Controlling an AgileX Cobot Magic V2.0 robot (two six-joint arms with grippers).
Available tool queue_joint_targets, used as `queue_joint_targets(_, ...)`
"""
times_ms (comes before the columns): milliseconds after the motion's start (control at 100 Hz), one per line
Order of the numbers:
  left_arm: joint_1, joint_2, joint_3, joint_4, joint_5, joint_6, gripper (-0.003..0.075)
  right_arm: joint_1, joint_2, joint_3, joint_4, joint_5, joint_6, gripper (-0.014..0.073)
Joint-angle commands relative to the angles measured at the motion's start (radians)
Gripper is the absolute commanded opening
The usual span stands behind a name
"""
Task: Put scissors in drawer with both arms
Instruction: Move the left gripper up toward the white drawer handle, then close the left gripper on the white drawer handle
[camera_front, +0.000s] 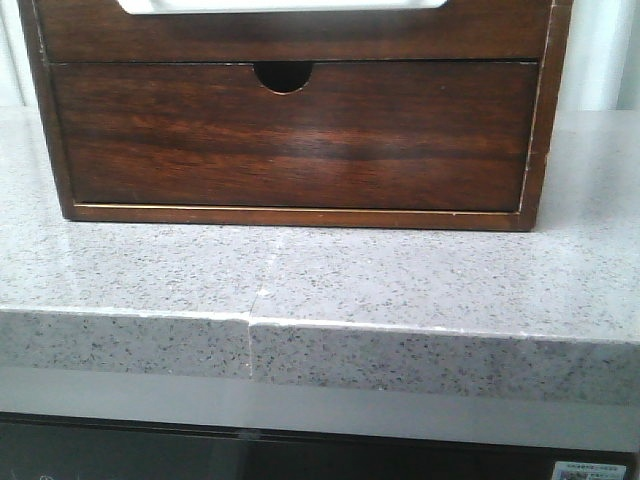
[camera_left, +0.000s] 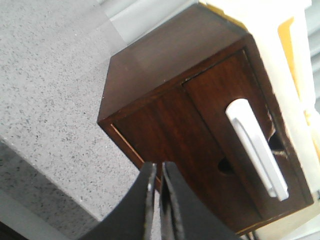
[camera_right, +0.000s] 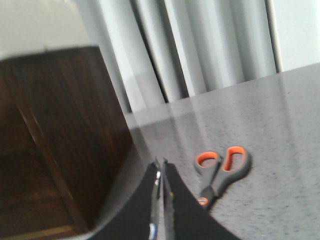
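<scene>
Black metal fingers of the left gripper (camera_left: 156, 200) sit pressed together, empty, near the dark reddish-brown wooden drawer (camera_left: 240, 135) with its white rounded handle (camera_left: 256, 147). Likewise closed and empty, the right gripper (camera_right: 161, 200) hangs beside grey, orange-lined scissors (camera_right: 220, 172) lying on the speckled grey worktop (camera_right: 270, 130).

Dark reddish-brown drawer (camera_front: 300, 35), white insert (camera_front: 280, 5); grey-and-orange scissors (camera_right: 220, 172); speckled grey counter (camera_front: 400, 290); black hands.

Open counter (camera_right: 280, 130) around scissors (camera_right: 220, 172)
</scene>
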Motion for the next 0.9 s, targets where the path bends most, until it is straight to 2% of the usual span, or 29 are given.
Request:
queue_joint_targets(0,-0.009,-0.032,-0.005,-0.04,-0.05,-0.008,-0.002,-0.004,-0.028,0.021,0.161,-0.102,0.0,-0.0045)
queue_joint_targets(80,-0.017,-0.016,-0.048,-0.011,-0.023,0.028,-0.002,-0.004,-0.028,-0.002,0.252,-0.094,0.0,-0.0045)
queue_joint_targets(270,-0.022,0.164,-0.218,0.12,0.079,0.075,-0.0019,-0.004,0.0,-0.119,0.232,0.043,-0.016,-0.0045)
queue_joint_targets(390,-0.022,0.339,-0.339,0.113,0.12,0.082,-0.0007,-0.004,0.06,-0.202,0.228,0.12,-0.016,-0.0043)
queue_joint_targets(460,-0.022,0.44,-0.418,0.111,0.168,0.084,0.0059,-0.004,0.101,-0.249,0.226,0.163,-0.016,-0.0025)
queue_joint_targets(510,-0.022,0.519,-0.482,0.111,0.223,0.098,0.0148,-0.004,0.13,-0.285,0.226,0.193,-0.016,0.0014)
queue_joint_targets(590,-0.022,0.633,-0.578,0.094,0.317,0.142,0.0285,-0.004,0.18,-0.326,0.226,0.232,-0.016,0.0126)
queue_joint_targets(640,-0.022,0.688,-0.62,0.075,0.371,0.154,0.0325,-0.004,0.208,-0.349,0.226,0.255,-0.016,0.0202)
queue_joint_targets(750,-0.022,0.816,-0.701,-0.088,0.432,0.164,0.0337,-0.004,0.265,-0.389,0.226,0.318,-0.016,0.0342)
queue_joint_targets(830,-0.022,0.881,-0.718,-0.256,0.452,0.228,0.0337,-0.004,0.29,-0.404,0.226,0.358,-0.016,0.0376)
queue_joint_targets(890,-0.022,0.926,-0.722,-0.468,0.467,0.336,0.0337,-0.004,0.298,-0.412,0.226,0.373,-0.016,0.0375)
